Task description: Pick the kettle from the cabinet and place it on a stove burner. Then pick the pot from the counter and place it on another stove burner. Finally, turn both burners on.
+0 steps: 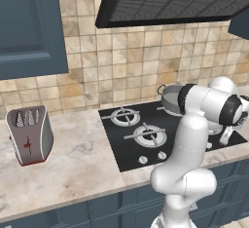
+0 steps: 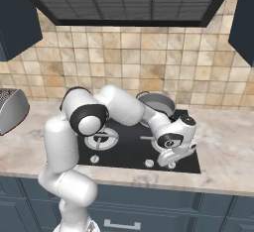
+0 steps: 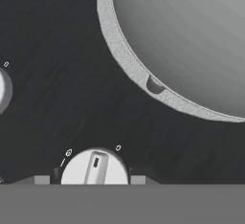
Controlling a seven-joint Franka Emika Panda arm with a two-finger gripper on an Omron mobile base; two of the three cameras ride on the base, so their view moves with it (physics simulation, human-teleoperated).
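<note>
My gripper (image 2: 172,163) hangs low over the front right edge of the black cooktop (image 2: 126,151). In the hand view its fingertips (image 3: 42,180) sit on both sides of a silver stove knob (image 3: 94,168), so my gripper (image 3: 90,180) is open around it. Just beyond the knob sits a big smooth grey dome with a pale rim, the kettle (image 3: 191,36). The grey pot (image 2: 157,103) stands on the back right burner, also visible as the pot (image 1: 170,98). Two left burners (image 1: 121,116) (image 1: 150,135) are bare. The slate-blue cabinet (image 1: 29,22) is at upper left.
A knife block stands on the marbled counter (image 1: 73,159) left of the stove. A dark range hood (image 1: 165,0) overhangs the cooktop. More silver knobs (image 2: 94,159) line the front edge, and another knob (image 3: 2,91) shows at the hand view's left.
</note>
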